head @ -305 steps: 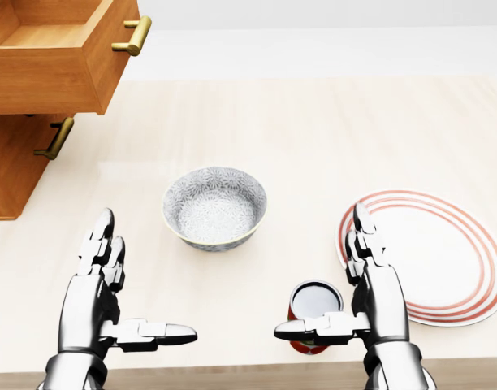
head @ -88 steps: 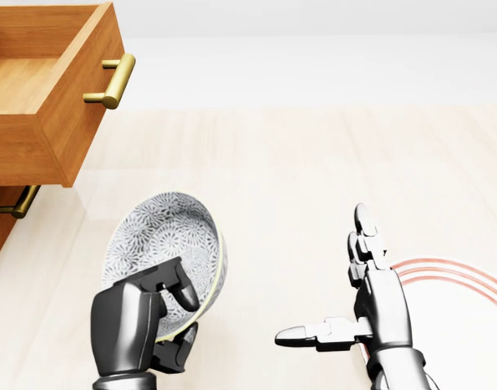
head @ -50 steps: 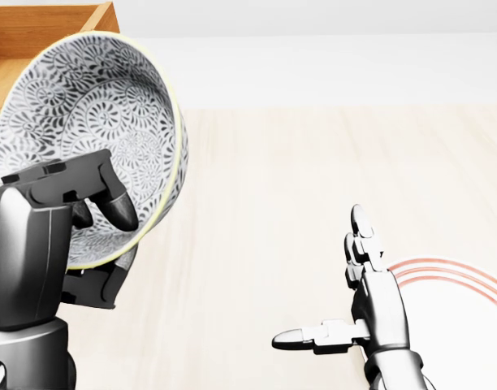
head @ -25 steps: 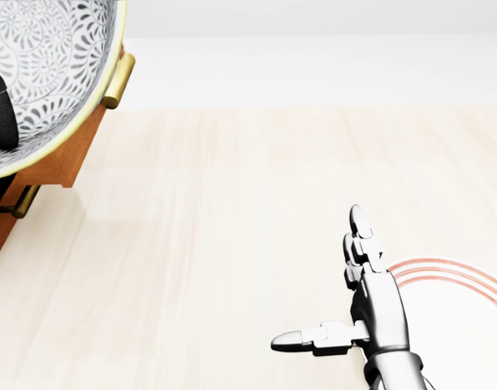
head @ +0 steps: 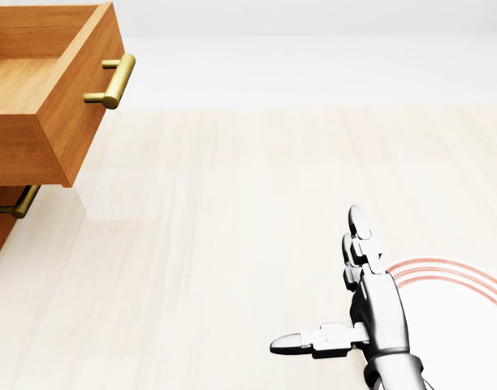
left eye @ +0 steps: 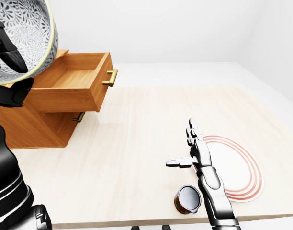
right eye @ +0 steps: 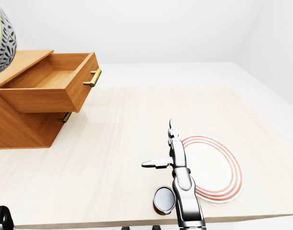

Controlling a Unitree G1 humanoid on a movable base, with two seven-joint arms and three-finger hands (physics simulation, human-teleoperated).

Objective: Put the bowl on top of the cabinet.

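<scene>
Change noted: half a second ago the bowl filled the head view's upper left; it is now out of that view. The eye views show it held high at upper left, tilted, above and clear of the cabinet top.

Count:
- One bowl [left eye: 27, 33], round, grey floral pattern, pale yellow rim.
- One wooden cabinet [right eye: 19, 127], with its upper drawer [left eye: 72, 88] open and two brass bar handles.
- One white plate [left eye: 235, 167] with red rings.
- One red can [left eye: 187, 199].

The left hand [left eye: 10, 91] is clamped on the bowl's rim. The right hand [head: 370, 305] is spread wide over the pale wood-grain tabletop [left eye: 137, 129], holding nothing.
</scene>
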